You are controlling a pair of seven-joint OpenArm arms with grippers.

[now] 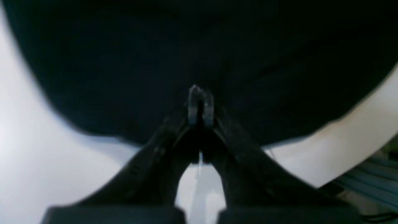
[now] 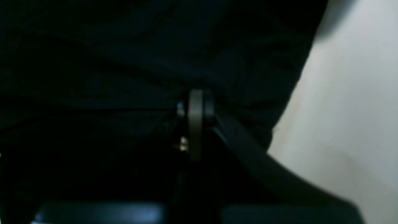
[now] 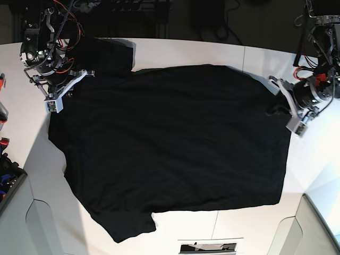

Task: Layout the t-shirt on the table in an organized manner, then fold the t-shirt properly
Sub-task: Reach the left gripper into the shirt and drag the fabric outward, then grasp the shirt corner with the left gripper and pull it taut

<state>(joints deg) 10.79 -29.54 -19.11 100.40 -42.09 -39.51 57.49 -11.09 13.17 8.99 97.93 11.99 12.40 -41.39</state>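
Both grippers are pinched together on cloth: the left gripper (image 1: 200, 104) has its jaws closed on an edge of the t-shirt (image 3: 175, 143), and the right gripper (image 2: 195, 121) is likewise clamped on dark fabric, though the wrist views are too dim and blurred to show how much cloth sits between the jaws. From the base view, the left gripper (image 3: 295, 112) holds the shirt's side near the right edge of the table (image 3: 186, 50), while the right gripper (image 3: 59, 91) grips the opposite side near the far left corner. The shirt lies spread over most of the tabletop, plain black side up, with no print visible. One sleeve pokes out toward the near edge and another toward the far left corner. The body looks mostly flat, yet it sits slightly skewed and its left side is uneven. By this showing, the laying-out step appears nearly finished, with some straightening perhaps left. No fold is visible, so the whole folding part remains.
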